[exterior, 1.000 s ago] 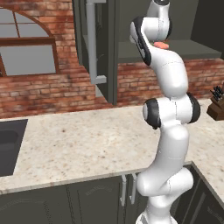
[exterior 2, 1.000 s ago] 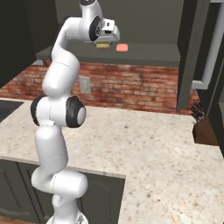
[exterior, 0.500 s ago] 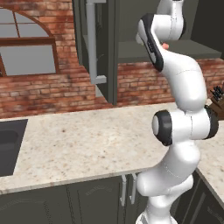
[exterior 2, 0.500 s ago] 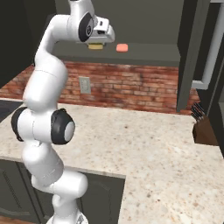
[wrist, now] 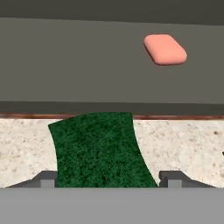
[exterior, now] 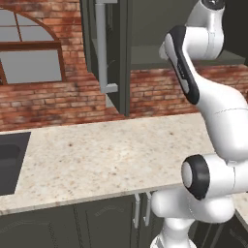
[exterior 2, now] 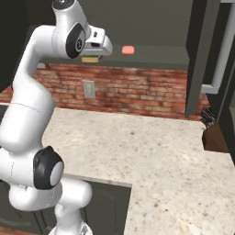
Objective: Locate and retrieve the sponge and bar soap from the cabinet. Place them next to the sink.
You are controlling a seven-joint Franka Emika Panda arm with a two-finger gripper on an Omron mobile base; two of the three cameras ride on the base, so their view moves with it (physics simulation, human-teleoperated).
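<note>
Gripper: your gripper (wrist: 107, 179) is clamped on the sponge (wrist: 99, 149), one finger (wrist: 48, 178) at each side of it; from the right base camera you see it raised at shelf height, just in front of the shelf edge.
Sponge: green face toward your hand camera, out past the shelf lip and above the speckled counter (exterior 2: 151, 151).
Bar soap: the bar soap (wrist: 165, 49) lies flat on the shelf of the cabinet (wrist: 87, 65), well apart from the sponge.
Sink: the sink (exterior: 10, 162) sits at the counter's far left.
</note>
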